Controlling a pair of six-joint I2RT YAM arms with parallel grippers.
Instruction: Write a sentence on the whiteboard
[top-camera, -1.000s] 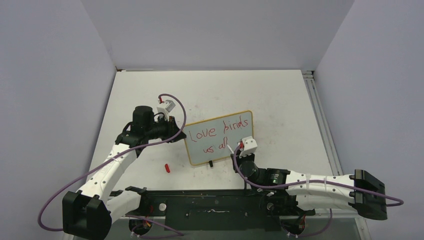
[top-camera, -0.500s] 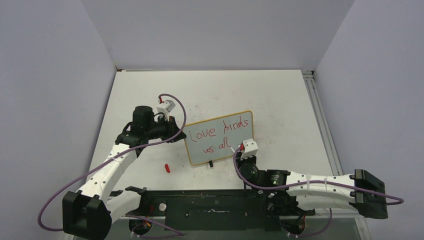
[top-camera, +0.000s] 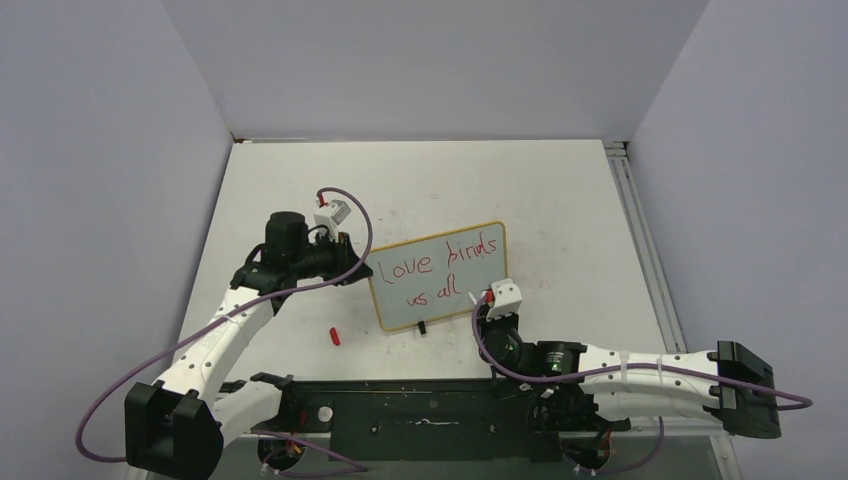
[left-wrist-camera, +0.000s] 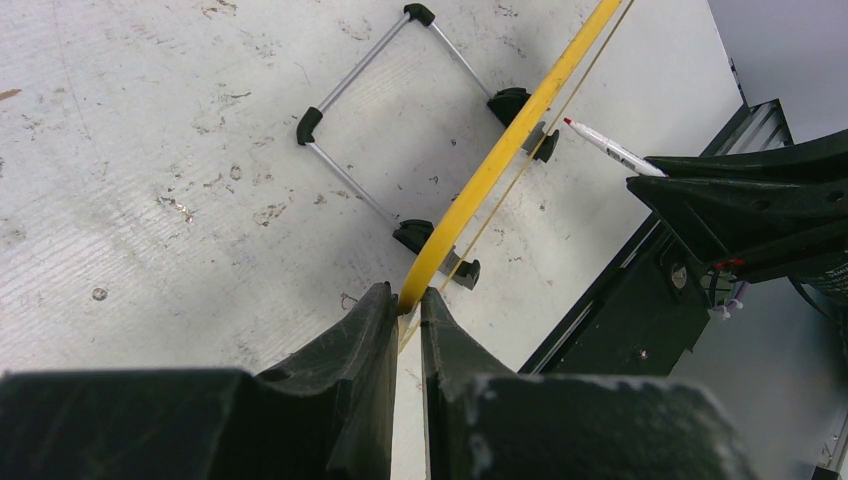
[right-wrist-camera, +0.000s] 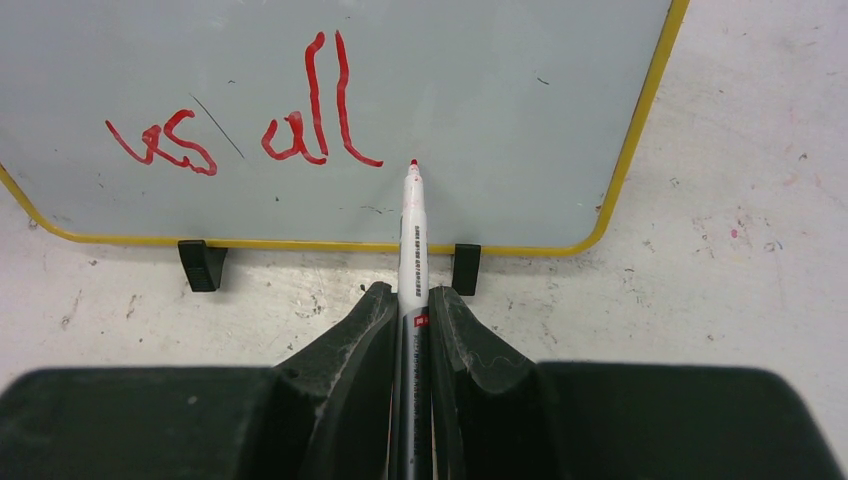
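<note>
The whiteboard stands tilted on the table with the sentence in red: "love birds" above "vs all". My left gripper is shut on the frame at the board's left edge, fingers either side of it. My right gripper is shut on a white marker with a red tip. The tip points at the board just right of "all", low on the board. In the left wrist view the marker sits a little off the board's face.
A red marker cap lies on the table left of the board's near corner. The board's wire stand and black feet rest on the table. A black base rail runs along the near edge.
My right gripper has moved slightly to the right, taking the marker tip off the end of "all". The left gripper and board have not moved.
</note>
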